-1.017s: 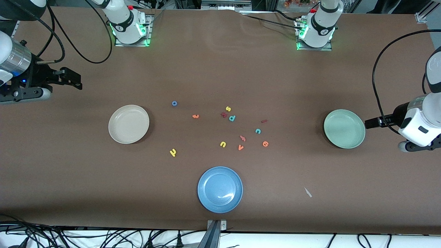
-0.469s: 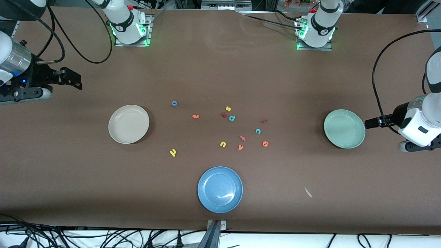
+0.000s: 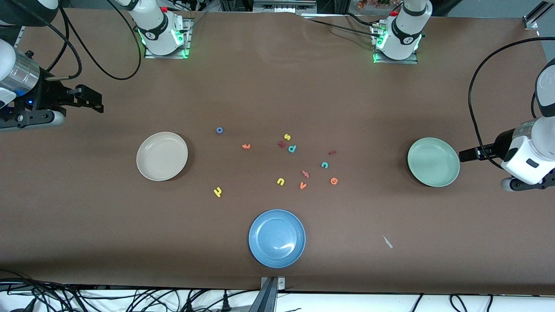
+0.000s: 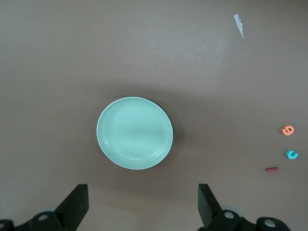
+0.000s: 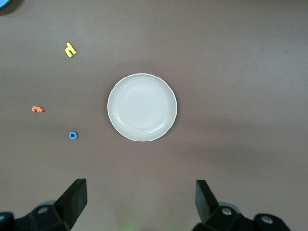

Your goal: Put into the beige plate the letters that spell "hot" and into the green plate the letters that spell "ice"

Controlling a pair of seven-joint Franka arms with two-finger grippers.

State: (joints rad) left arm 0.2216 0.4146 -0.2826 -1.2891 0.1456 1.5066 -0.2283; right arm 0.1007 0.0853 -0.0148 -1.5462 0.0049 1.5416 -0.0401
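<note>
Both the left gripper [image 4: 140,204] and right gripper [image 5: 139,202] hung wide and empty. The risk lay among the clustered letters — the teal "c" [image 3: 324,164] sat near decoys, inviting a wrong pick.

front: high, faces robots | left wrist: down on green plate [image 4: 134,133] | right wrist: down on beige plate [image 5: 142,107]

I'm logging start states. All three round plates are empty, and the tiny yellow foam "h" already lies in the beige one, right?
Not quite. The tiny yellow foam "h" lies on the brown table, nearer the front camera than the round cream-beige plate, which is empty. The front view shows it.
</note>
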